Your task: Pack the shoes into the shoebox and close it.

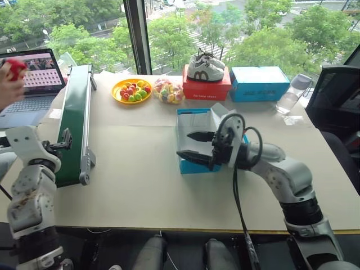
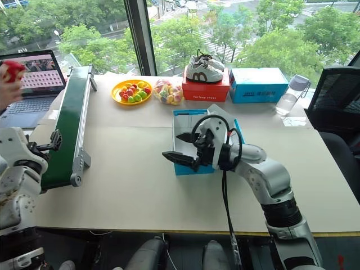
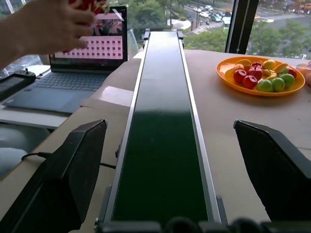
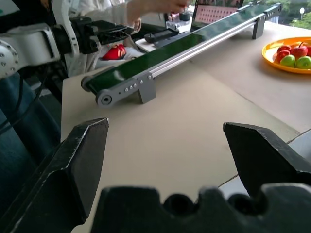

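The right gripper (image 1: 194, 144), nearest the camera, hung level over the open shoebox (image 1: 191, 126), fingers spread wide and holding nothing. The shoebox sat mid-worktop (image 1: 135, 180), right of centre, its white interior exposed. The left gripper (image 3: 180, 165) stood at the near end of the green conveyor (image 1: 74, 121) along the worktop's left edge, its fingers (image 3: 73, 170) likewise parted and empty. Beyond the left edge, a person's hand (image 1: 10, 84) held one red shoe (image 1: 15, 66) beside a laptop (image 1: 34, 84). A second red shoe (image 4: 115, 51) was below the worktop's edge, by the person. A fruit plate (image 1: 131, 90) stood near the far edge.
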`<state>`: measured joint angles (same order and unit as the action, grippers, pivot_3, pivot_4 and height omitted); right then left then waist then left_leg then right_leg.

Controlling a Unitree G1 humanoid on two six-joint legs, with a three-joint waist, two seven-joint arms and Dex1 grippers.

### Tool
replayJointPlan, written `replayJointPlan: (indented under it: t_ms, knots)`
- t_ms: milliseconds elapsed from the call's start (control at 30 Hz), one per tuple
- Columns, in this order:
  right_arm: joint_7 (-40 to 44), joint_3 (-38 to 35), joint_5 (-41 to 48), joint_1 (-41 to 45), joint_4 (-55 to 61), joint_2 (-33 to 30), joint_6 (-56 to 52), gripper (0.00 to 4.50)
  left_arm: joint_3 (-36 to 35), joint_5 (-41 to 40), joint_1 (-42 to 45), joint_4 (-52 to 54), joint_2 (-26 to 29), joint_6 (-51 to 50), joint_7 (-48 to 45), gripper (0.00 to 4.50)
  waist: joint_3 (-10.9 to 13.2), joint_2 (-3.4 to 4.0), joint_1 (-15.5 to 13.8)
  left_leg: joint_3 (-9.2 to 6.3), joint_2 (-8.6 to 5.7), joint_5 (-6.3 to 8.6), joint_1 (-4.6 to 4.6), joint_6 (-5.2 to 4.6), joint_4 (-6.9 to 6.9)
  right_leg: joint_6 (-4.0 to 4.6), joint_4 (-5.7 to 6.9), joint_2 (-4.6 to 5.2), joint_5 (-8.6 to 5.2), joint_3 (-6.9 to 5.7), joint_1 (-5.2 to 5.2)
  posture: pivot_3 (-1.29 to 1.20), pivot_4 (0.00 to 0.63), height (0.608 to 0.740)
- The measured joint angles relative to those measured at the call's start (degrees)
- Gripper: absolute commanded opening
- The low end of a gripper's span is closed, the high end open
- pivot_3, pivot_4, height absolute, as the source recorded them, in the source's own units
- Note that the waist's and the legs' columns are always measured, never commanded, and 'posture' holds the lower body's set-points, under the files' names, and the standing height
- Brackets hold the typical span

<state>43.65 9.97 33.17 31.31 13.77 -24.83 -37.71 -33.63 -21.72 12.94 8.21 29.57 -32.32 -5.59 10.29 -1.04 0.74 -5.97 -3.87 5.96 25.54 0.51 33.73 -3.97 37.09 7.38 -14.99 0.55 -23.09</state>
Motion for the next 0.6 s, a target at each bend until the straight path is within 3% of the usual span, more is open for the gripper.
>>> replayJointPlan:
  t_ms: [600]
  knots:
    - [-2.4, 0.91, -6.04, -1.64, -1.68, 3.98, 0.97, 4.48, 1.18, 0.12, -0.17, -1.07, -0.39, -5.01, 1.63, 4.5, -0.07, -0.22, -0.01, 0.03, 0.02, 0.02, -0.01, 0.04, 0.01, 0.18, 0.01, -0.01, 0.16, 0.01, -0.04, 0.0, 0.15, 0.73]
